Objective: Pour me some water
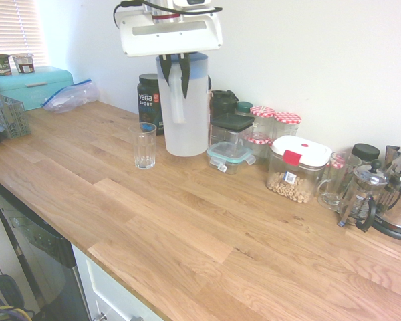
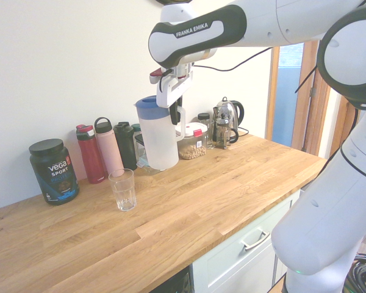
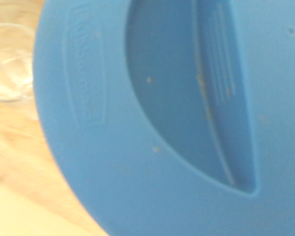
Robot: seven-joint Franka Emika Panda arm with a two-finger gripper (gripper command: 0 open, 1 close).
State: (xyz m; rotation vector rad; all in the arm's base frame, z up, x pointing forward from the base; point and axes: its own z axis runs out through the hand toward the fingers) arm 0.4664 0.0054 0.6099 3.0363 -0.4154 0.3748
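Observation:
A tall frosted jug (image 1: 184, 117) with a blue lid and a white handle is held up off the wooden counter (image 1: 187, 221), slightly tilted. My gripper (image 1: 176, 75) comes down from above and is shut on the handle near its top. The water cannot be made out through the jug's frosted wall. An empty clear glass (image 1: 145, 145) stands on the counter just left of the jug, apart from it. From the other side, the jug (image 2: 157, 137) is behind the glass (image 2: 122, 189), with the gripper (image 2: 174, 105) at the handle. The blue lid (image 3: 162, 123) fills the wrist view, the glass (image 3: 10, 64) at its edge.
A black Vega Sport tub (image 1: 149, 100) stands behind the glass. Right of the jug are stacked food containers (image 1: 229, 144), a clear tub with a white lid (image 1: 297, 167), a mug and a French press (image 1: 361, 194). Drink bottles (image 2: 110, 146) line the wall. A teal bread box (image 1: 33, 87) sits far left.

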